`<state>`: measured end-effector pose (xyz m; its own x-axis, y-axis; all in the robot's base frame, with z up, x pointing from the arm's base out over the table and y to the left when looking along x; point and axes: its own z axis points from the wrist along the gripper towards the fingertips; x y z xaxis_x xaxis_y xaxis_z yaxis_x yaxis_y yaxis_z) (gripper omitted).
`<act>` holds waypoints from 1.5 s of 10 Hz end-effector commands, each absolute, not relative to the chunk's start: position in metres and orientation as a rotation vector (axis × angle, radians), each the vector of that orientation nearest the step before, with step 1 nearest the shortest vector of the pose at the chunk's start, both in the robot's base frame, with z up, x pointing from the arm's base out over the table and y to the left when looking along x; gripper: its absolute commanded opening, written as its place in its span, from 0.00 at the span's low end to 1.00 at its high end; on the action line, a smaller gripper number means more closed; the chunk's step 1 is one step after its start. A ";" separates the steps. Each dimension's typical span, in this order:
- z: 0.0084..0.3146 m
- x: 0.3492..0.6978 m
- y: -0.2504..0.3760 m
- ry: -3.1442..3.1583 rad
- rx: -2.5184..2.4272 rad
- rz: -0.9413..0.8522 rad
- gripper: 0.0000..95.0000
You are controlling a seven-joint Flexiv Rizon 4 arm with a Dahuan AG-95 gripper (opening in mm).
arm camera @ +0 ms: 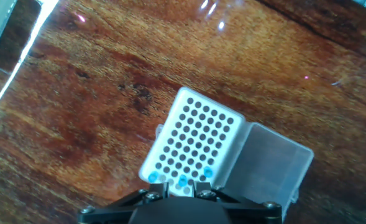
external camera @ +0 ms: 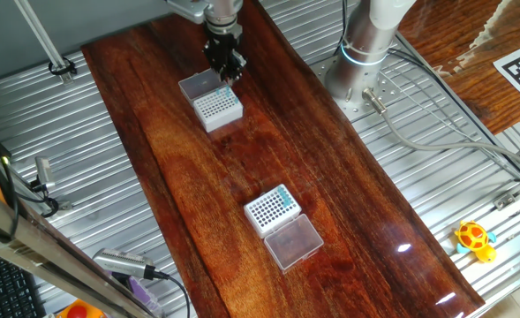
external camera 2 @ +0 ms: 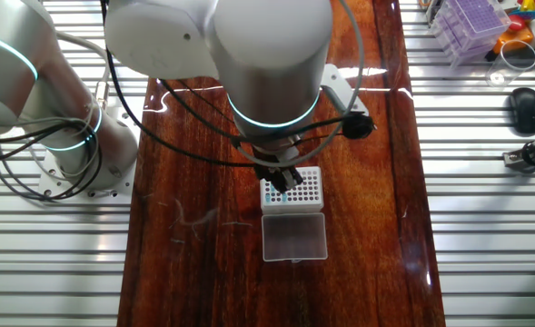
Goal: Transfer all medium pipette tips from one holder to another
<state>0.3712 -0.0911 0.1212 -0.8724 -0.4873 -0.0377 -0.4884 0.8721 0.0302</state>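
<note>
The gripper hangs over the edge row of the bold-holed rack, where a few teal tips sit directly beneath the jaws. Whether the jaws are clenched cannot be told. The fine-dotted rack, holding more teal tips, stands well apart on the wooden surface.
</note>
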 end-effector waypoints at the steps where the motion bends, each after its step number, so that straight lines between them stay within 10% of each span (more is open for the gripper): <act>1: 0.115 0.371 -0.086 3.008 -0.770 0.058 0.20; 15: 0.086 0.358 -0.063 2.992 -0.716 0.035 0.20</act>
